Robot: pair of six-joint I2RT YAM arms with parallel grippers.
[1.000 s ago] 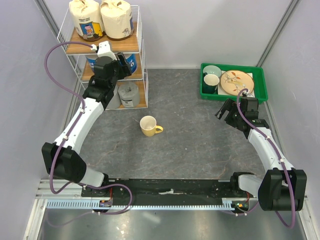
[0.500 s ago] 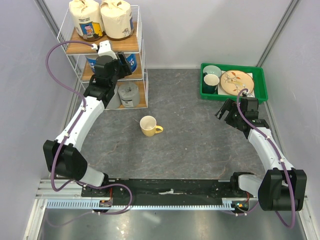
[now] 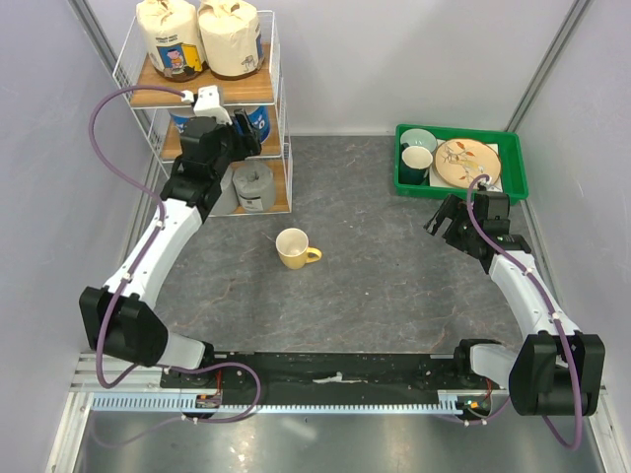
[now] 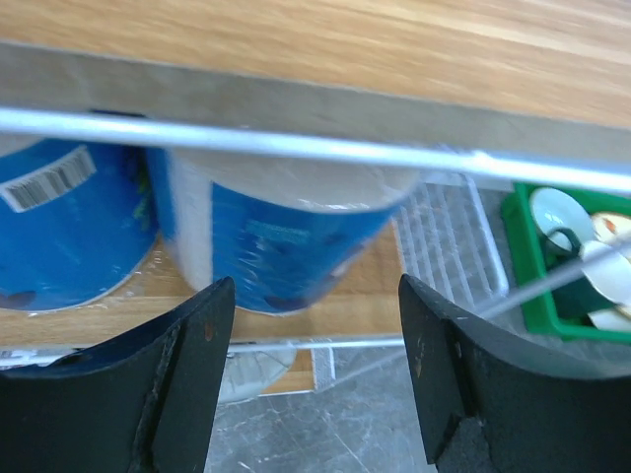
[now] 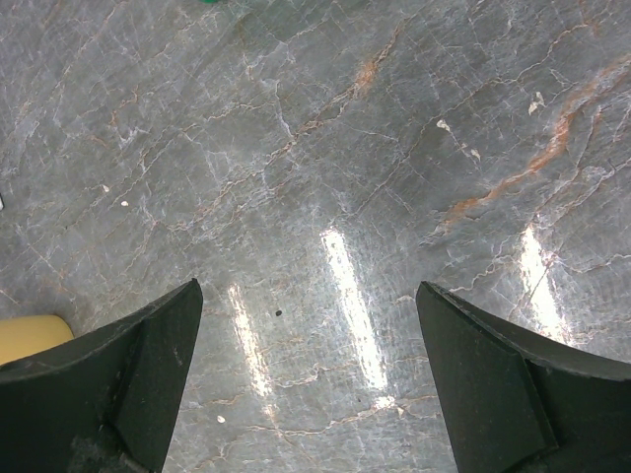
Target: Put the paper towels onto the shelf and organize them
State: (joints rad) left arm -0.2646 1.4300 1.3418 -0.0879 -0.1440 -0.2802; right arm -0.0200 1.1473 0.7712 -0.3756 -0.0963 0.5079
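The fingers of my left gripper (image 4: 315, 288) stand wide and empty, just short of a white-and-blue roll (image 4: 286, 246). It stands beside a second roll (image 4: 59, 232) on the middle tier of the shelf (image 3: 148, 96). The cream rolls (image 3: 170, 39) sit on the top tier and a grey roll (image 3: 254, 184) on the bottom. My right gripper (image 5: 308, 291) gapes empty over the table (image 5: 345, 148).

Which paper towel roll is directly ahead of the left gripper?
The right-hand blue roll on the middle tier: it alone is centred ahead of the open left gripper.
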